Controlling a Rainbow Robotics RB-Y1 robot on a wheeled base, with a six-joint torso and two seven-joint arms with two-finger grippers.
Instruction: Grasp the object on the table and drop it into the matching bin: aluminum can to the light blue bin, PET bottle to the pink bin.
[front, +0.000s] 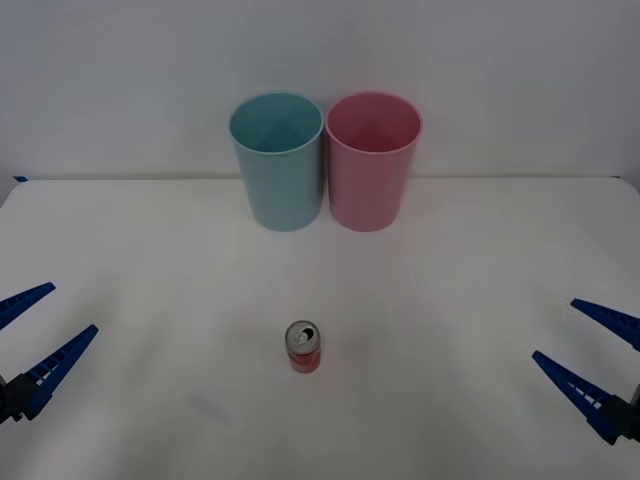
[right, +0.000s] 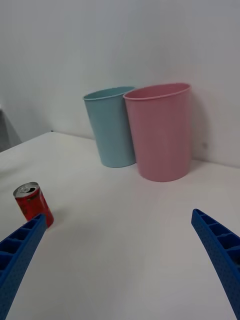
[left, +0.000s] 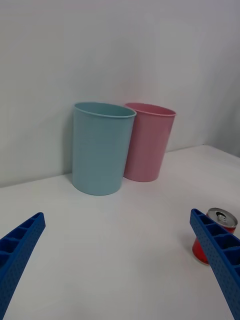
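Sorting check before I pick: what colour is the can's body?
Red, with a silver top; the can shows best in the right wrist view.

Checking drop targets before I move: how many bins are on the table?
2: the light blue bin stands at the table's far edge, the pink bin right beside it on the robot's right. Nothing seems hidden.

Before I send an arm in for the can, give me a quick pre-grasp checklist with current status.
1. Aluminum can upright on the table, standing free: ok.
2. Left gripper open, at the table's left edge: ok.
3. Right gripper open, at the right edge: ok.
4. Path from either gripper to the can unobstructed: ok.
5. Light blue bin upright, mouth open, left of the pink bin: ok.
6. Can full or empty: cannot tell.
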